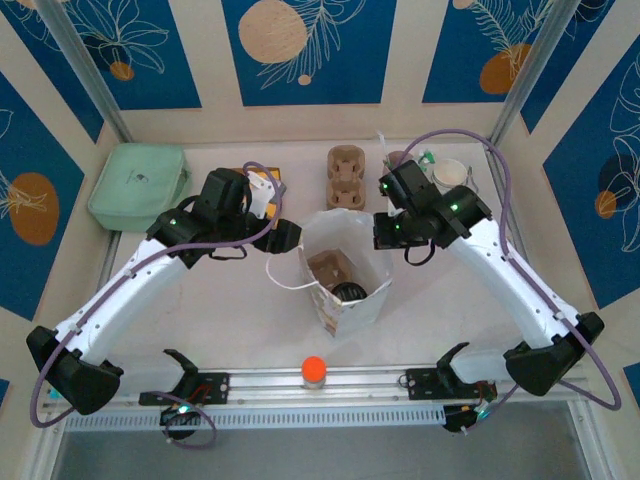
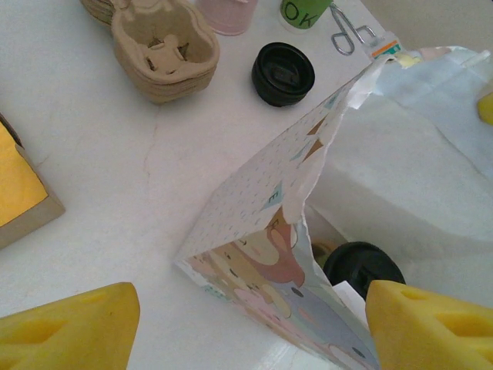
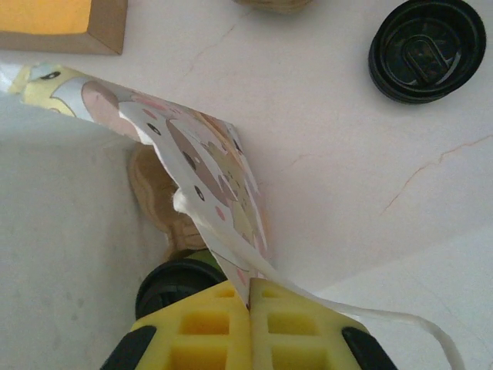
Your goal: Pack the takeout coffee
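- One bag [image 1: 352, 232] [image 2: 254, 202] [image 3: 202, 146] stood open in the middle of the counter [image 1: 220, 305]. It was printed outside with cartoon bears and small triangles and was plain white inside.
- Coffee [image 1: 347, 292] [image 2: 362, 267] [image 3: 171, 282] sat upright at the bag's bottom, black lid up, just beside a brown pulp tray [image 1: 328, 268] [image 3: 152, 185].
- Right jaws were pressed together on the bag's rim, with a white handle strip [image 3: 385, 316] running out between the pads [image 3: 296, 327].
- Left jaws stood wide apart, holding nothing, near the bag's left side.
- Spare black lid [image 2: 283, 73] [image 3: 426, 48] lay on the counter beyond the bag, near stacked pulp carriers [image 1: 345, 178] [image 2: 166, 50].
- Letters "OK" showed in black on a green label [image 2: 296, 11], between a pink cup [image 2: 227, 11] and scissors [image 2: 350, 31].
- Mint case [image 1: 138, 185] lay at the far left.
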Controlling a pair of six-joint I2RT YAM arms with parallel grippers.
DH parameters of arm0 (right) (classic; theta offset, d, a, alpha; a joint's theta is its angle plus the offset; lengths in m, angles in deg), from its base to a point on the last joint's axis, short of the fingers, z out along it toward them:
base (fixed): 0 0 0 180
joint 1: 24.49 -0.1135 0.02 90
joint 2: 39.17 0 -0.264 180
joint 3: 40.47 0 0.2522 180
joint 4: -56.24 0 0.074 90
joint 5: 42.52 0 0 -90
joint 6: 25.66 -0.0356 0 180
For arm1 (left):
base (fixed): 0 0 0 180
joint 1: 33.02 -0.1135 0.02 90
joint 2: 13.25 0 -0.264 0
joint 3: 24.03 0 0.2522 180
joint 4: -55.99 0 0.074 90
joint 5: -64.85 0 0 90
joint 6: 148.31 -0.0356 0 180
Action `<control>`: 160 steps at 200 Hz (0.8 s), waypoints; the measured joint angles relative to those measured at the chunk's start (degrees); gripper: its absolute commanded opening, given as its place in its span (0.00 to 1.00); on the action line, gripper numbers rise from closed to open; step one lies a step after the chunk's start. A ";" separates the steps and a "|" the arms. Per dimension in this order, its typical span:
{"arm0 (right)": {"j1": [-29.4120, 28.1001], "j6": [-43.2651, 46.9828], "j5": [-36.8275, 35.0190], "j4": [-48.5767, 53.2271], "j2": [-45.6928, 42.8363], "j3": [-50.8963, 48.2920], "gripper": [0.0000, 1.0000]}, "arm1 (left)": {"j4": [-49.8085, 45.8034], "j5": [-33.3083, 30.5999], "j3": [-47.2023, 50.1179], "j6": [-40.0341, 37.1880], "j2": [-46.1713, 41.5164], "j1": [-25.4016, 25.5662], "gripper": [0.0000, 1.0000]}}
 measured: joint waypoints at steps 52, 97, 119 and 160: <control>1.73 -0.46 0.22 -0.61 -1.44 -1.09 0.04 | 0.04 0.00 -0.02 0.00 0.00 0.00 0.78; 3.10 -0.66 0.26 -0.68 -2.49 -1.51 0.01 | 0.22 -0.02 -0.02 0.00 0.00 0.11 0.78; 3.72 -1.03 0.24 -1.01 -3.34 -1.57 0.00 | 0.26 -0.02 -0.02 0.00 0.00 0.15 0.78; 4.92 -1.75 0.26 -1.88 -4.44 -2.99 0.00 | 1.14 0.00 -0.02 0.00 0.00 0.20 0.78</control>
